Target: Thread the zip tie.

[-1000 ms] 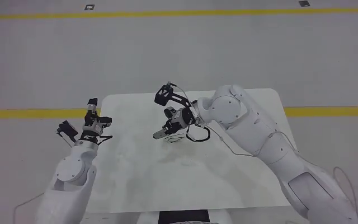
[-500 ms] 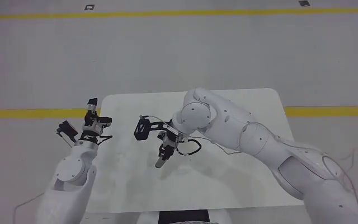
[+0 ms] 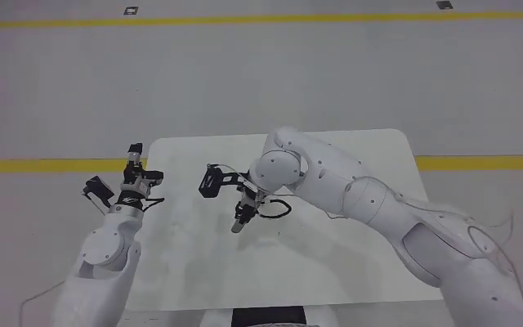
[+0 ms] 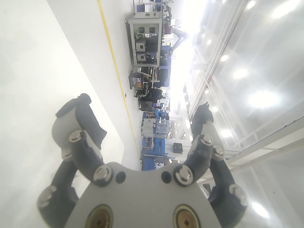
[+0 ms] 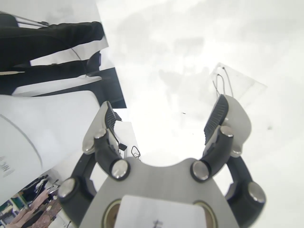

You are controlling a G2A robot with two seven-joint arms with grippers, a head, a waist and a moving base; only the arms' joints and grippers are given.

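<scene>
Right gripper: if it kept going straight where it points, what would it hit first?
Probably the bare table: the open right gripper has only tabletop ahead. The clear sheet lies off to one side, though depth is unclear.

No word or number can be read; a few marks come near it: a white rectangular label (image 5: pixel 161 211) on the silver metal plate (image 5: pixel 166 174) at the base of the right gripper (image 5: pixel 163 103) carries a small dark mark, cut off at the edge; a small dark square plate (image 3: pixel 131 10) on the grey floor (image 3: pixel 327 73) beyond the yellow line (image 3: pixel 261 18), and another like it (image 3: pixel 444 5), are too small to make out; so is a pale mark on the left arm's black wrist band (image 3: pixel 124 204).
</scene>
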